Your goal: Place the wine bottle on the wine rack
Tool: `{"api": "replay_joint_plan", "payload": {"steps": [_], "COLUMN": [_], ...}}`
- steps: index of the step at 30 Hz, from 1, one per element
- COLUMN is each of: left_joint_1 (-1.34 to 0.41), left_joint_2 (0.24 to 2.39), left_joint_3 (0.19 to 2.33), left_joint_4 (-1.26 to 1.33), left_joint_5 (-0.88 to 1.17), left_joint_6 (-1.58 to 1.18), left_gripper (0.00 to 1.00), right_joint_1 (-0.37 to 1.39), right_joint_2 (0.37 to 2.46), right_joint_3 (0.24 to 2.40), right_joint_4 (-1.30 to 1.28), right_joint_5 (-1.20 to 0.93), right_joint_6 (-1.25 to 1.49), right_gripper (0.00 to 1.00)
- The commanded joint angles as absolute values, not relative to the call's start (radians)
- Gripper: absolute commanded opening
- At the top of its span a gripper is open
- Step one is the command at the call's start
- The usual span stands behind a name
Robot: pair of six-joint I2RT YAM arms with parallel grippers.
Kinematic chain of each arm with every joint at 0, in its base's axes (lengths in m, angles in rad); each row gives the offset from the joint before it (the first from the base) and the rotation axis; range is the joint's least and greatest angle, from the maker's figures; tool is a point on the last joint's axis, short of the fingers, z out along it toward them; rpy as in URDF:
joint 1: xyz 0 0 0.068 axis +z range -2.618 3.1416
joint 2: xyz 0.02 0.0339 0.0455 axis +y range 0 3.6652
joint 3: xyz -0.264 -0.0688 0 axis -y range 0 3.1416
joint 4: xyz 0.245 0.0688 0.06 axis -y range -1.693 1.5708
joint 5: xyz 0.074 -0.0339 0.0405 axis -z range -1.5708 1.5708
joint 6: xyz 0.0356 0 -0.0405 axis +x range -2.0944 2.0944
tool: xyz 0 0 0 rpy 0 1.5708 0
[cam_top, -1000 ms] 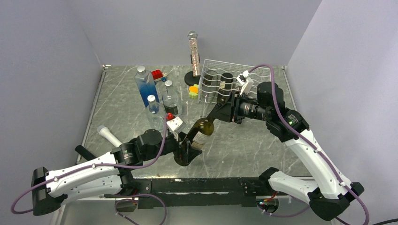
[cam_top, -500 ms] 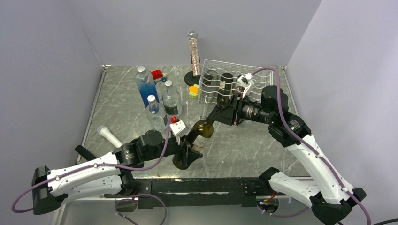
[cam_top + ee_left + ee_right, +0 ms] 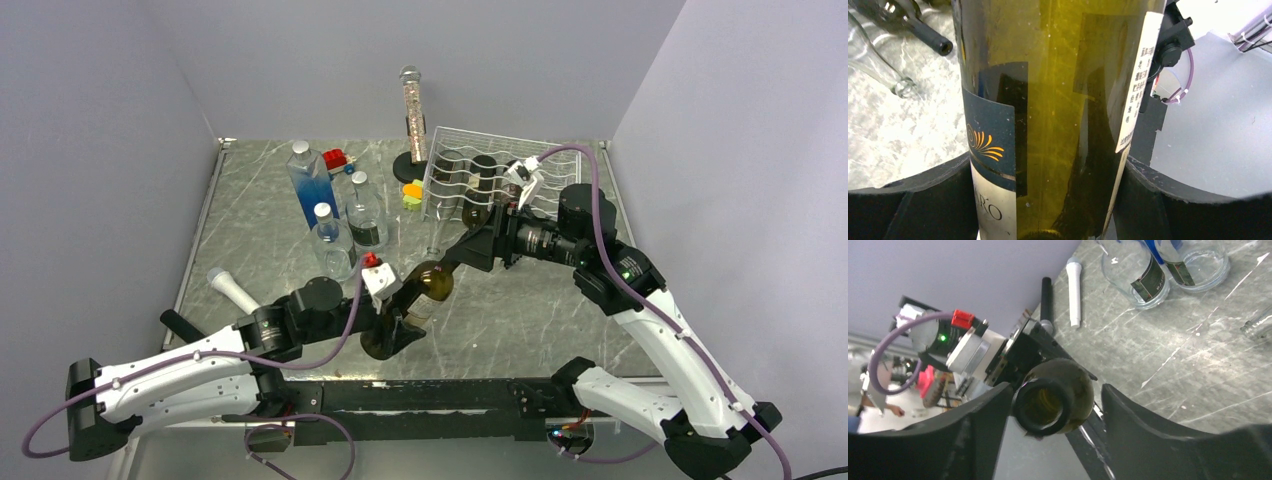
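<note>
The wine bottle (image 3: pixel 415 298) is olive green with a blue and white label and hangs tilted above the table's near middle. My left gripper (image 3: pixel 392 325) is shut on its lower body; in the left wrist view the bottle (image 3: pixel 1048 125) fills the space between both black fingers (image 3: pixel 908 200). My right gripper (image 3: pixel 458 258) is open with its fingers either side of the bottle's mouth (image 3: pixel 1053 400); the left finger (image 3: pixel 983 425) is close to it and the right finger stands apart. The white wire wine rack (image 3: pixel 500 150) stands at the back right and holds dark bottles.
Three clear bottles (image 3: pixel 330 245) stand left of centre, one with blue liquid (image 3: pixel 310 185). A tall glitter tube (image 3: pixel 410 110) on a black base stands beside the rack. A white microphone-like object (image 3: pixel 232 290) lies near left. Small red (image 3: pixel 335 158) and orange-green (image 3: pixel 412 192) toys sit at the back.
The right gripper has opened around the bottle's mouth. The left gripper has shifted slightly toward the near edge with the bottle, which leans more toward the right gripper.
</note>
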State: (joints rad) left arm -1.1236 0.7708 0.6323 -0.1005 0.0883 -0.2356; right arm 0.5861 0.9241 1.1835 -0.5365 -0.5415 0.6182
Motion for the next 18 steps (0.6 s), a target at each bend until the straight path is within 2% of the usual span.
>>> {"api": "replay_joint_plan", "payload": {"steps": [1, 5, 11, 15, 18], "left_joint_1": [-1.124, -1.124, -1.130, -1.159, -1.161], "left_joint_2": [0.664, 0.664, 0.773, 0.781, 0.783], "left_joint_3": [0.674, 0.733, 0.854, 0.854, 0.845], "left_joint_4": [0.015, -0.113, -0.373, -0.411, -0.429], "left_joint_5": [0.120, 0.120, 0.113, 0.045, 0.032], "left_joint_6": [-0.116, -0.028, 0.148, 0.249, 0.318], "left_gripper": [0.01, 0.01, 0.01, 0.01, 0.01], "right_joint_1": [0.592, 0.592, 0.592, 0.592, 0.592], "right_joint_2": [0.886, 0.857, 0.859, 0.904, 0.918], "right_joint_3": [1.248, 1.267, 1.363, 1.454, 1.419], "right_joint_4": [-0.587, -0.618, -0.714, -0.858, -0.896], "right_joint_5": [-0.452, -0.385, -0.348, -0.337, -0.411], "right_joint_6": [0.566, 0.517, 0.424, 0.350, 0.308], "right_gripper": [0.98, 1.00, 1.00, 1.00, 1.00]}}
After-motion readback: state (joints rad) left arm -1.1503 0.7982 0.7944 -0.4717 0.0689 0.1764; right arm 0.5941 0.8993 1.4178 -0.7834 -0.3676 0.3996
